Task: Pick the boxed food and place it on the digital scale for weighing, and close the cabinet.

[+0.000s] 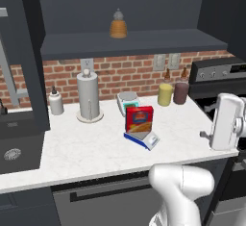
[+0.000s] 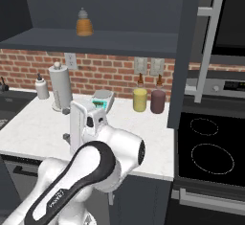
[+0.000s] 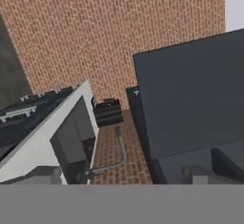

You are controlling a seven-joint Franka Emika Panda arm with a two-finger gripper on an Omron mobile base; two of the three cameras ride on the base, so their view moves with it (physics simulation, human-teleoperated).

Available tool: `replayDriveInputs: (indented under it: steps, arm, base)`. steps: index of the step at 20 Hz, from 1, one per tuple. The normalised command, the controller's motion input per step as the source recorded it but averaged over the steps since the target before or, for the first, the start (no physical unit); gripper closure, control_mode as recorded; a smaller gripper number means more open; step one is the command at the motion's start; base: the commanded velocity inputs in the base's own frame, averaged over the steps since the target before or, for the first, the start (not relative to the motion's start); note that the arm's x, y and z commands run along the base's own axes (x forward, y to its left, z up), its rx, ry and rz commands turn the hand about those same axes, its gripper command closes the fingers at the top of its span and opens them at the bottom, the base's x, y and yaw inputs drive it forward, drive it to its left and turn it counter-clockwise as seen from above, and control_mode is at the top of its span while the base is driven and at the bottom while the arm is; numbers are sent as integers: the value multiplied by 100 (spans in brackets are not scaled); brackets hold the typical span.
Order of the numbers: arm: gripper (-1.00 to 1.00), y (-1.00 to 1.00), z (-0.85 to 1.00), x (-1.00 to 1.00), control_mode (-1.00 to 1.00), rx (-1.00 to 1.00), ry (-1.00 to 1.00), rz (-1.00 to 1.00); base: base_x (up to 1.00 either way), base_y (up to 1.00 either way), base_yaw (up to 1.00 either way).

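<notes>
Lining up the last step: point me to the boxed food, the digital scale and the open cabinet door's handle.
boxed food [image 1: 140,119]: left base view, red front face.
digital scale [image 1: 149,140]: left base view, white front display panel.
cabinet door handle [image 2: 207,47]: right base view, middle of the vertical silver bar.

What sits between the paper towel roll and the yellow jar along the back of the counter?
In the left base view, a white scale stands between the paper towel roll and the yellow jar, behind the boxed food.
</notes>
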Motion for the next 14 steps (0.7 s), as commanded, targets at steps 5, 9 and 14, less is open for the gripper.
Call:
replayDriveInputs:
  steps: [5,9,14]
  arm:
    - [-100,7,3,-34,-100,13,-34,-45]
    - [-100,-35,4,-2,-100,35,-31,-22]
    - [-100,-46,0,0,-100,41,-43,-1]
  base:
    - [0,0,0]
    - [0,0,0]
    - [0,0,0]
